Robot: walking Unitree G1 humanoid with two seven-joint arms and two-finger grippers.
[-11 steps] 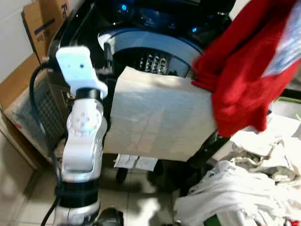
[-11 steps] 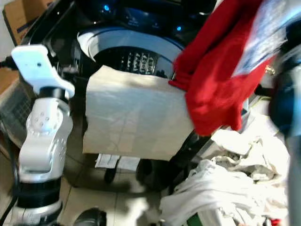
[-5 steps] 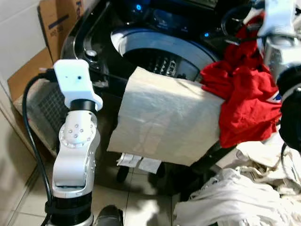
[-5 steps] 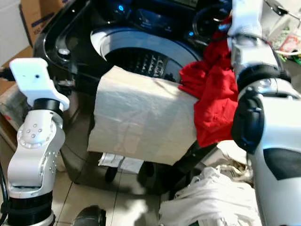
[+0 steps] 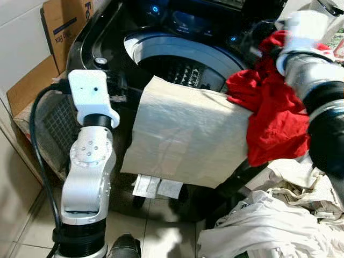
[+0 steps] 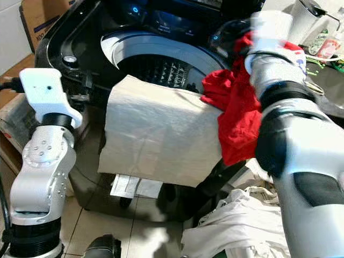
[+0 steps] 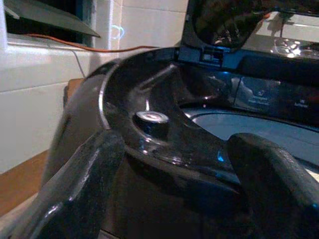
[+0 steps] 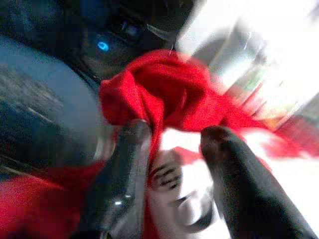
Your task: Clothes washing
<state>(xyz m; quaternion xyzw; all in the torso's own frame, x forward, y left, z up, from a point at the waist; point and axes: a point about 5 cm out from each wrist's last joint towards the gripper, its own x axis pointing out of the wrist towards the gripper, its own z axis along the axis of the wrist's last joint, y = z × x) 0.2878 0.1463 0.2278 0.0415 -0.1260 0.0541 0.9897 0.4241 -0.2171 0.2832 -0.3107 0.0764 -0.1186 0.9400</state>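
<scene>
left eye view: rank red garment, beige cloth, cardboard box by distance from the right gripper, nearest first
1. red garment: bunched at the right gripper, hanging over the washer's right rim.
2. beige cloth: draped over the front rim, to the robot's left of the garment.
3. cardboard box: far left, beside the washer.

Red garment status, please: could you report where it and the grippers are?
Right gripper open over red garment, at washer rim. Left gripper open, by washer's left edge. Beige cloth draped over front rim.

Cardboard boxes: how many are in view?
1: a cardboard box stands beside the washing machine on the robot's left. Others may be hidden behind the machine.
</scene>
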